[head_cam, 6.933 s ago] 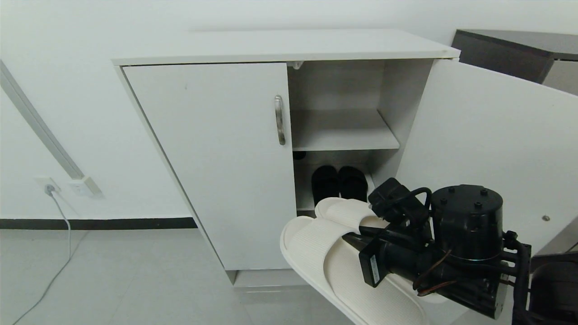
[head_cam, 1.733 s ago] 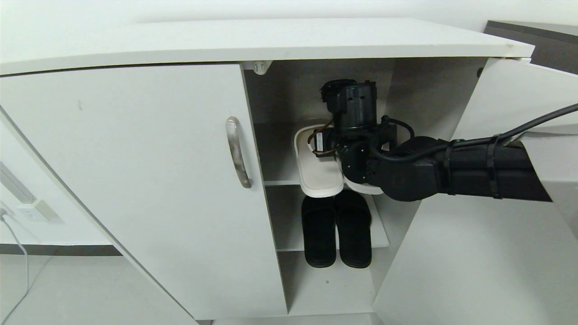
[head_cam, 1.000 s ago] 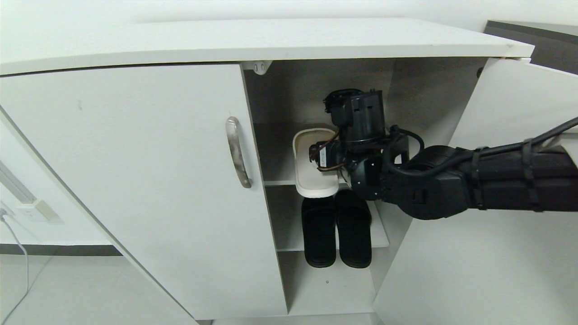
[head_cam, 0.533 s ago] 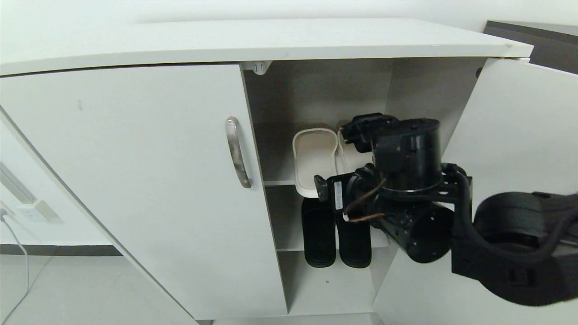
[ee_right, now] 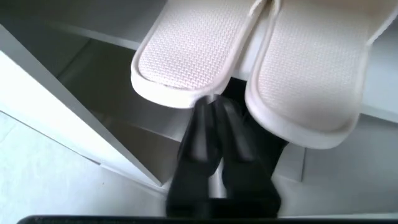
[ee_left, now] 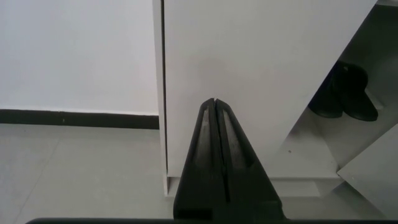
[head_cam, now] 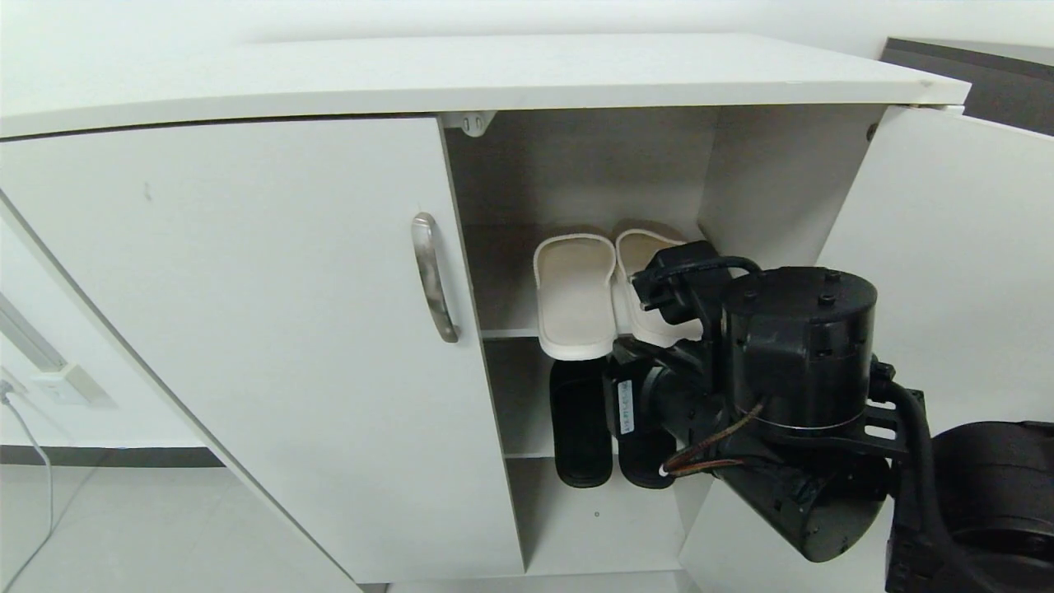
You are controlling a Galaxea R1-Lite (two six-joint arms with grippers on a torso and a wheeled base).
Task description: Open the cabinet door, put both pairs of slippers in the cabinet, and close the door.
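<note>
Close before the cabinet [head_cam: 494,74], my right gripper [ee_right: 211,104] sat pressed together and empty. Beyond it the white slippers [ee_right: 186,62] lay side by side on the upper shelf [head_cam: 504,306], the black slippers [head_cam: 580,436] on the lower shelf [head_cam: 519,428]. Both pairs were in, I judged; only the open door [head_cam: 947,272] was left to close. My left gripper [ee_left: 214,102] was closed, empty.

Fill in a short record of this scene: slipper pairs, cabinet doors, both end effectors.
White slippers: side by side on upper shelf, near ends overhanging its edge
Black slippers: side by side on the shelf below
Right door: open
Left door: closed
Right end effector: shut, empty, near the white slippers' overhanging ends
Left end effector: shut, empty, facing the left door
</note>
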